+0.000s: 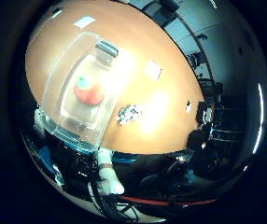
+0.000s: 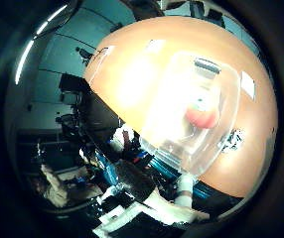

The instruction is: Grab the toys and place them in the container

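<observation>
A clear plastic container [image 1: 73,89] stands on a round wooden table [image 1: 161,47]. A red toy with a teal part [image 1: 89,91] lies inside it; the right thumb side palm view shows it too [image 2: 202,117]. A small white and grey toy [image 1: 127,114] lies on the table just beside the container; it also shows in the right thumb side palm view [image 2: 228,141]. My hand [image 2: 157,206] is high above the table, off the container's near end. A white limb shows beyond the table's near edge, away from the toys.
Several white cards lie on the table, one beyond the container [image 1: 84,21] and one to its side [image 1: 152,69]. Dark chairs and equipment [image 1: 203,140] stand around the table's edge.
</observation>
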Robot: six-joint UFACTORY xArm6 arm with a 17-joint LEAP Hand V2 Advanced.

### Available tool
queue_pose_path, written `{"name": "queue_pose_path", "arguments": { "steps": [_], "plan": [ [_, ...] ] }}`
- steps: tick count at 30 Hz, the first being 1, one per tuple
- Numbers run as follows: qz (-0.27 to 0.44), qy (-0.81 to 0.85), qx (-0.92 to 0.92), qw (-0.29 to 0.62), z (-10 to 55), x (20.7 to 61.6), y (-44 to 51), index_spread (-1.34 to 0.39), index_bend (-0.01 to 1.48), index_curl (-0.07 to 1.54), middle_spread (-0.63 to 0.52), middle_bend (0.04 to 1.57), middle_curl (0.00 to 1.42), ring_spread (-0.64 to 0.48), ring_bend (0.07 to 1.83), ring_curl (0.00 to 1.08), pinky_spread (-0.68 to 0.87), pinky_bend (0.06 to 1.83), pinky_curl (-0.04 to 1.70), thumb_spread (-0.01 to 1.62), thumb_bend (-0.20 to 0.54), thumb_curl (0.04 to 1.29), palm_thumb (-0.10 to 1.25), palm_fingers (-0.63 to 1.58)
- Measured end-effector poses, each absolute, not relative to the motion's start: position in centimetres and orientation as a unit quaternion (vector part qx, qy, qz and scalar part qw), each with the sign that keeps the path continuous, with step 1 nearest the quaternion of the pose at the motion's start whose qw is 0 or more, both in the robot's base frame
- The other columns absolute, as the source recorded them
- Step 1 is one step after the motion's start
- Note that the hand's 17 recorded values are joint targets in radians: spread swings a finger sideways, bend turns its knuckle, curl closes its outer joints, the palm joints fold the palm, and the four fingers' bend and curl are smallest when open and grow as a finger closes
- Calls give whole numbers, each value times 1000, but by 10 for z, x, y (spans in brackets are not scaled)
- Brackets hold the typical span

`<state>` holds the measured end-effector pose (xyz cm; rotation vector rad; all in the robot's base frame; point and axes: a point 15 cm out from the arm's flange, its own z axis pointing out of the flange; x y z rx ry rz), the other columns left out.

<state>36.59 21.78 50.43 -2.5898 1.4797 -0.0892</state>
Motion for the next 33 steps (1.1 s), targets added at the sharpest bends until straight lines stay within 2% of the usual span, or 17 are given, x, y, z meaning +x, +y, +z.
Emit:
{"name": "queue_pose_path", "arguments": {
  "steps": [7, 14, 19, 25, 30, 33],
  "plan": [
    [-51, 529, -843, 81, 516, 388, 145, -412, 173, 311, -40, 248, 346, 159, 463, 237, 508, 444, 385, 1077, -21, 247, 320, 205],
    [-43, 546, -836, 45, 505, 396, 48, -398, 170, 305, -22, 217, 337, 174, 354, 209, 498, 399, 342, 1088, -17, 258, 385, 165],
    [-14, 566, -824, 17, 470, 394, -28, -393, 166, 298, -4, 198, 333, 183, 306, 208, 480, 364, 320, 1088, -20, 259, 419, 151],
    [-12, 577, -817, -16, 420, 389, -73, -384, 165, 291, 10, 194, 326, 191, 271, 215, 472, 358, 314, 1093, -21, 261, 445, 138],
    [-25, 578, -815, -24, 353, 392, -89, -383, 165, 287, 12, 194, 323, 192, 259, 223, 470, 354, 311, 1096, -22, 260, 458, 150],
    [-6, 578, -815, -36, 308, 380, -94, -384, 164, 285, 3, 193, 320, 189, 257, 230, 469, 352, 310, 1091, -22, 262, 469, 152]
  ]
}}
